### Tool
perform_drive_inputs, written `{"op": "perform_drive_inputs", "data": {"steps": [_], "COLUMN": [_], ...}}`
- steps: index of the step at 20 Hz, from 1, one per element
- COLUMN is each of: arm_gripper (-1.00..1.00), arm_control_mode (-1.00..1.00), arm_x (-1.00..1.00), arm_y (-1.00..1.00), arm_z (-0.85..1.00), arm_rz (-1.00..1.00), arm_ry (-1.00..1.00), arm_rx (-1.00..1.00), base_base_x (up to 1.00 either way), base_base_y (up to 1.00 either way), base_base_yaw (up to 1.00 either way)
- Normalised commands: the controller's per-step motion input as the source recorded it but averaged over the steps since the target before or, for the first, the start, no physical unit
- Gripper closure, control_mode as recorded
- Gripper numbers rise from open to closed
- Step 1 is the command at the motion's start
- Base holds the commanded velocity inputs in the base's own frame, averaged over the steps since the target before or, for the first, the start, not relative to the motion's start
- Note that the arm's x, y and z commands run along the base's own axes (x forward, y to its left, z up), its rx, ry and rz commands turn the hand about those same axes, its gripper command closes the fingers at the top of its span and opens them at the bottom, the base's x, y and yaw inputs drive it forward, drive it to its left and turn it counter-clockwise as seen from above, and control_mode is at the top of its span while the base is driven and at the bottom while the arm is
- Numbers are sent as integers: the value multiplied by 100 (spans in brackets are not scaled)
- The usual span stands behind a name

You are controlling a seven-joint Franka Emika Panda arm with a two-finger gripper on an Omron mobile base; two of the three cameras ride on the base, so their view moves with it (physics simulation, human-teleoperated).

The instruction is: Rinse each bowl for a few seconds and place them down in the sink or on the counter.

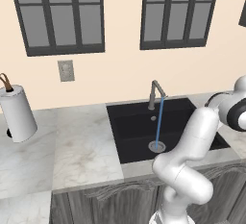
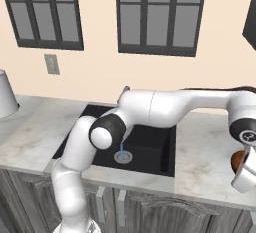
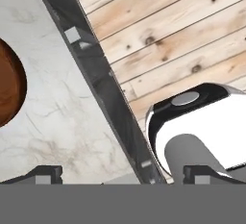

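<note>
The bowl (image 3: 8, 81) sits on the marble table (image 3: 62, 122) to the right of the sink (image 1: 139, 127), near the table's front edge; in the hand view only part of its reddish-brown round shows at the left border, and in the right base view a sliver of it (image 2: 239, 159) peeks out behind the wrist. It looks rigid and shallow, probably light, with a smooth glazed-looking surface that could slip once wet. The rim is the likely place to take hold, one finger inside and one outside, since the body seems too wide to span. The hand (image 3: 120, 175) hangs over the table's edge just beside the bowl, its fingers spread wide and holding nothing, so it sits off to one side of the rim. Water runs in a blue stream (image 1: 159, 122) from the gooseneck tap (image 1: 154, 93) to the drain (image 1: 156, 146).
</note>
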Motion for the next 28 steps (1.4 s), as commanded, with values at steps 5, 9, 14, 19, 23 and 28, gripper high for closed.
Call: {"op": "perform_drive_inputs", "data": {"steps": [5, 9, 14, 19, 23, 28], "arm_gripper": [-100, -100, -100, -100, -100, -100], "arm_control_mode": [-100, -100, -100, -100, -100, -100], "arm_x": [6, 16, 18, 8, 1, 8], "arm_y": [0, 0, 0, -5, -10, -8], "arm_z": [0, -1, -7, -14, -20, -15], "arm_rz": [4, 3, 3, 0, 0, 0], "arm_ry": [-15, -8, -6, -3, -3, -6], "arm_rx": [-4, -2, -1, -1, -1, -1], "base_base_x": [0, 0, 0, 0, 0, 0], "base_base_y": [0, 0, 0, 0, 0, 0], "base_base_yaw": [0, 0, 0, 0, 0, 0]}}
